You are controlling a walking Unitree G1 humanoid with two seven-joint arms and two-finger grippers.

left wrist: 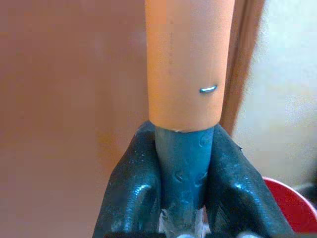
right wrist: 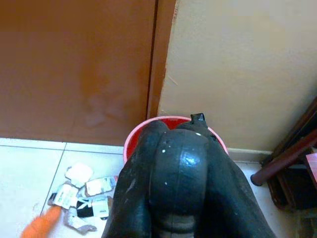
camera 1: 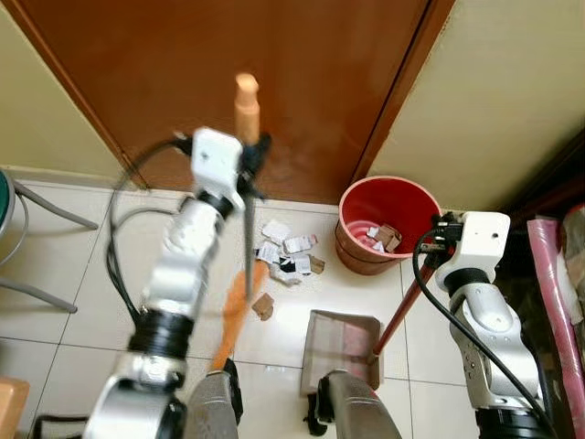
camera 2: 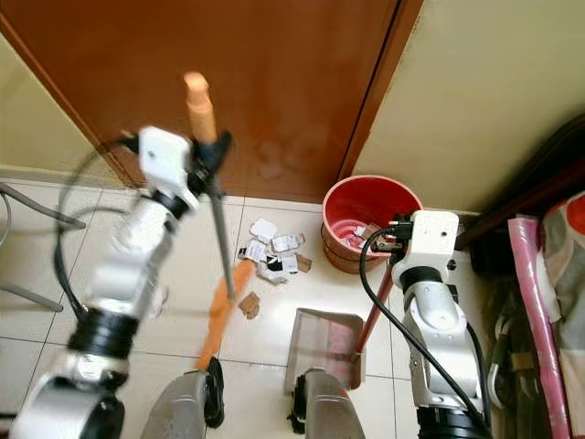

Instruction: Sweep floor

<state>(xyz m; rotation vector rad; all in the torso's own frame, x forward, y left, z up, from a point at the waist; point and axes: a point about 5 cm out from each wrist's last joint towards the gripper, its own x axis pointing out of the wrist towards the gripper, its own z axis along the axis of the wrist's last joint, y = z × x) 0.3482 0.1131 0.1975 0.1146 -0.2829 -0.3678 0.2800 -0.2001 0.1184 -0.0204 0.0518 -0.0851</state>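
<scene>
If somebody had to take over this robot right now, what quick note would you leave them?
Left gripper: shut on the broom handle; orange bristles on the tiles.
Right gripper: fingers together at the top of the dustpan's red pole.
Dustpan sits on the floor by the robot's feet, nothing visible in it.
Paper scraps lie before the brown door, beside the red bucket, which holds a few scraps.
Left: sweep the pile into the pan, tip into bucket.

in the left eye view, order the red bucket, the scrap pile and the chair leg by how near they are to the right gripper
From the right gripper, which grips the dustpan handle:
1. Red bucket: just to its left, by the door frame.
2. Scrap pile: farther left on the tiles, before the door.
3. Chair leg: at the far left edge.
</scene>
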